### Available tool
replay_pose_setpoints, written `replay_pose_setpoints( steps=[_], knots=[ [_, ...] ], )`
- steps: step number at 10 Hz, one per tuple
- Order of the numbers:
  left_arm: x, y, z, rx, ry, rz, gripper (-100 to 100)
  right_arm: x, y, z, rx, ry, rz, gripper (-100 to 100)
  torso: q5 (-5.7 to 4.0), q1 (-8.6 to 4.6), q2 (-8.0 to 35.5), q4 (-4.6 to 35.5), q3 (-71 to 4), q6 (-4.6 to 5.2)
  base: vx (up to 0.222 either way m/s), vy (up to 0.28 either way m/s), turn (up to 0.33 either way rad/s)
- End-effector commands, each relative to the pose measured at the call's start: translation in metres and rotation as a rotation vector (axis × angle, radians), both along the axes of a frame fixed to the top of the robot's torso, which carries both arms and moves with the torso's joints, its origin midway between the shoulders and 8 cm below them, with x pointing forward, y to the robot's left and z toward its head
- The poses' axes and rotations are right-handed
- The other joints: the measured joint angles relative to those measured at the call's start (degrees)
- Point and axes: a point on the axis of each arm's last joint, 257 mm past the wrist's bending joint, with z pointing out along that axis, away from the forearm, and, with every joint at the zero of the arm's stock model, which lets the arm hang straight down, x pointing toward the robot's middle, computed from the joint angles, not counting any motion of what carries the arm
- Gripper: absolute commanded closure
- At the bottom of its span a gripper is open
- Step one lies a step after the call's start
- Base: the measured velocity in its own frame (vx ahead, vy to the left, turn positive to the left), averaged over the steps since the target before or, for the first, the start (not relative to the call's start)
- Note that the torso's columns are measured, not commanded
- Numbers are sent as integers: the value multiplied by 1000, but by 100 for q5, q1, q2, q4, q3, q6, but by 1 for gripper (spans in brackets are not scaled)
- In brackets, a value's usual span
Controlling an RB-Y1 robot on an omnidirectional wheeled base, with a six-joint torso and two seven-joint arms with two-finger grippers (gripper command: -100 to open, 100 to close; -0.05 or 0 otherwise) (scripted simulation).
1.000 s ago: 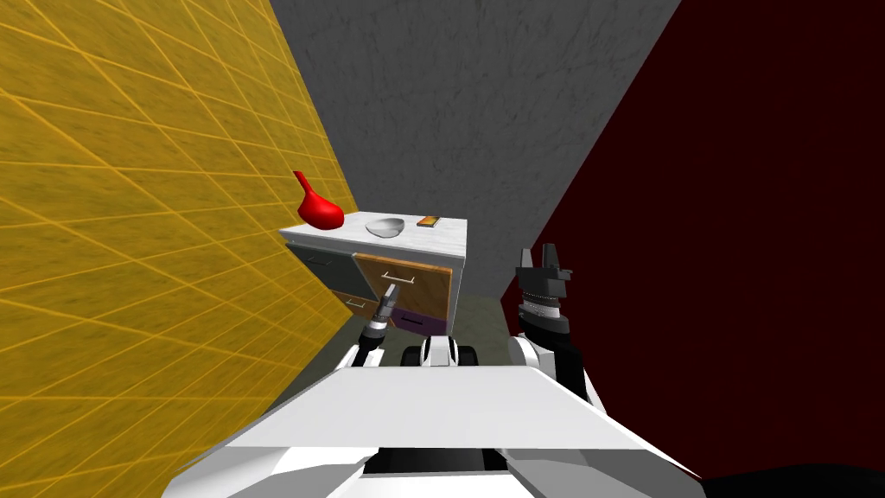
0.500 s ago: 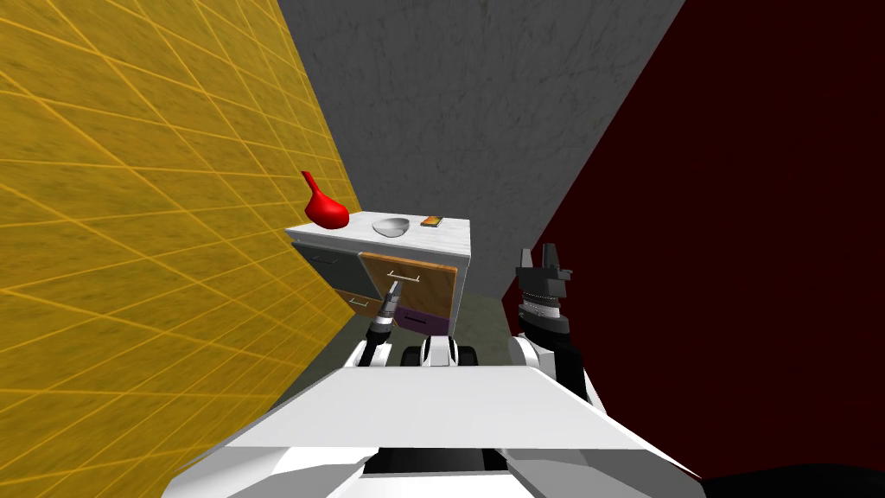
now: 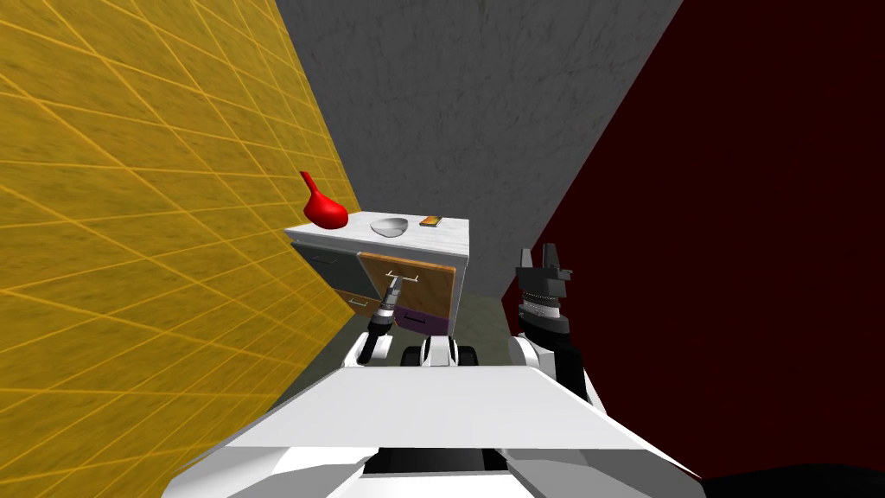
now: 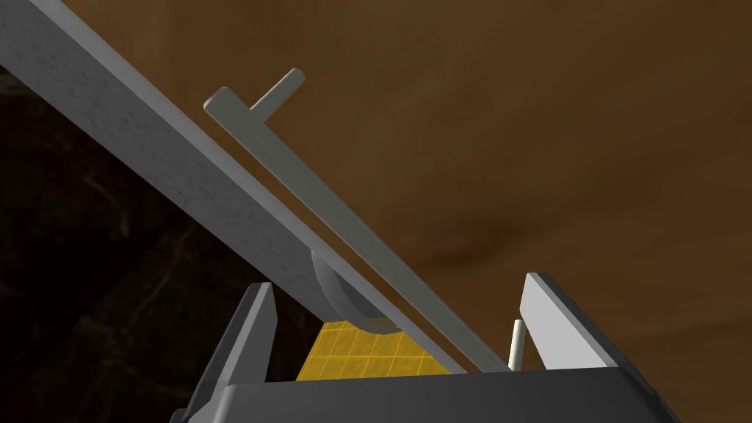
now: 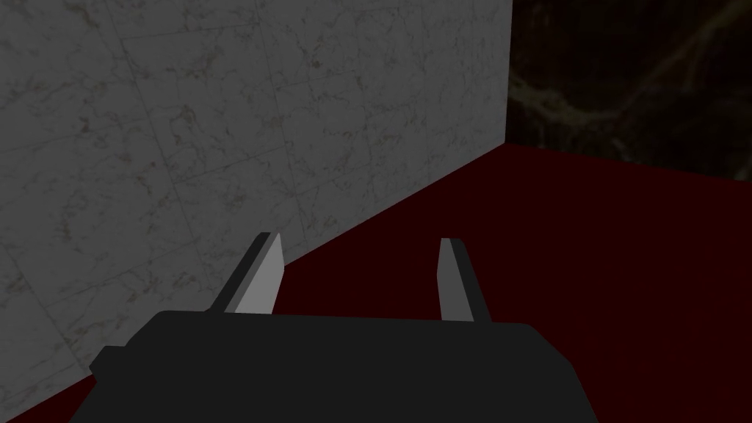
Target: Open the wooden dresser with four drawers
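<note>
The dresser has a white top and four drawer fronts: dark grey, brown, brown and purple. Its upper right brown drawer stands slightly proud of the others. My left gripper is at that drawer's pale bar handle. In the left wrist view the handle runs slantwise across the brown front and passes between my fingers. The left gripper is open around it. My right gripper is raised at my right side, away from the dresser, open and empty.
A red vase, a pale bowl and a small orange book sit on the dresser top. A yellow tiled wall runs close on the left, a dark red wall on the right. A narrow floor strip lies between.
My left gripper has reached a little forward and up to the brown drawer's handle. The whole view shifted slightly, so I moved a bit. The right arm is unchanged.
</note>
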Motion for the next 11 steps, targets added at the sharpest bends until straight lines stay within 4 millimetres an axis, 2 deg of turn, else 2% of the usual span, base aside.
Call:
replay_pose_setpoints(
  steps=[1,2,3,4,6,7,9,11],
  knots=[
    [-16,-1,-11,2,0,1,100,0,0,0,0,0,0,0,1,5,0,0,0,-1,2,28,15],
    [-22,-2,-14,2,0,1,100,0,0,0,0,0,0,0,-6,-10,11,12,5,9,4,25,-11],
    [-18,-1,-14,2,4,2,100,0,0,0,0,0,0,0,-6,-14,7,6,4,5,0,10,-3],
    [-20,5,-14,33,0,-4,-100,0,0,0,0,0,0,0,-5,-14,1,2,1,2,0,0,0],
    [-20,11,-13,62,-1,-11,-100,0,0,0,0,0,0,0,-2,-7,-2,0,-2,1,-17,-37,3],
    [-17,2,-15,12,9,-1,-100,0,0,0,0,0,0,0,-5,-21,6,1,3,1,-20,-103,8],
    [-18,2,-15,12,7,-1,-100,0,0,0,0,0,0,0,-4,-9,-3,0,-2,1,-8,-58,1],
    [-3,3,-5,12,8,-1,-100,0,0,0,0,0,0,0,4,14,-4,-1,-3,1,-6,-24,1]
  ],
)
